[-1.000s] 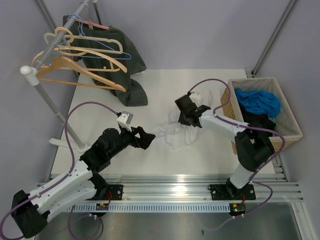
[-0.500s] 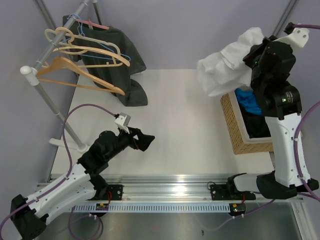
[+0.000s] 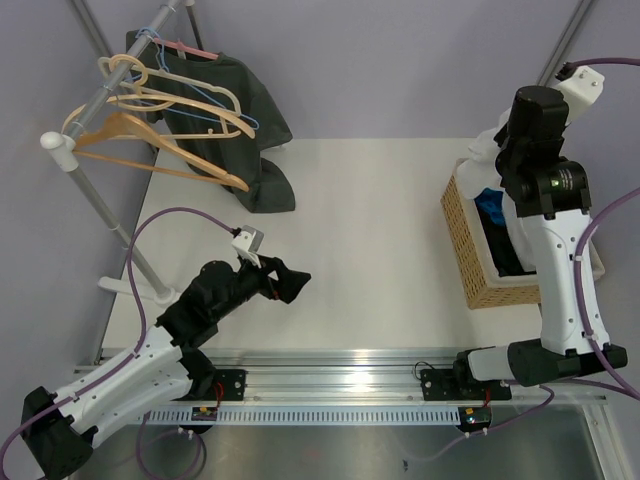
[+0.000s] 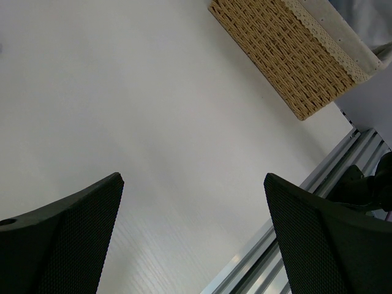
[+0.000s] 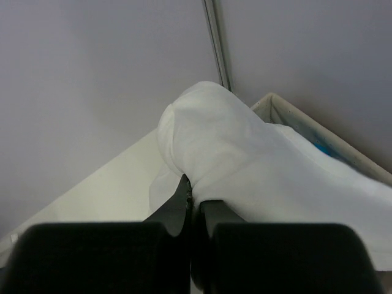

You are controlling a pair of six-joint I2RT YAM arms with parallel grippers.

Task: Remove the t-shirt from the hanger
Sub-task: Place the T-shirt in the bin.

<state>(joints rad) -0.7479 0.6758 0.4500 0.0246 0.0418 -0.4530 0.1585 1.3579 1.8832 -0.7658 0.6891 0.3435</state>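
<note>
My right gripper (image 5: 193, 195) is shut on a white t-shirt (image 5: 245, 162), which bulges over the fingers and hangs above the wicker basket (image 3: 463, 250). In the top view the raised right arm hides most of the shirt; a white edge (image 3: 484, 150) shows beside the basket's far corner. Several empty hangers (image 3: 170, 125) hang on the rack at the far left. My left gripper (image 3: 290, 280) is open and empty, low over the table's near left; its fingers (image 4: 61, 239) frame bare tabletop.
The basket holds blue cloth (image 3: 492, 205) and dark cloth; its rim shows in the right wrist view (image 5: 275, 103) and its side in the left wrist view (image 4: 294, 55). A dark garment (image 3: 250, 130) hangs from the rack (image 3: 75, 150) onto the table's far left.
My right arm has lifted the white t-shirt off the table and swung it right, to over the basket. The left arm has stayed still, its gripper open.
</note>
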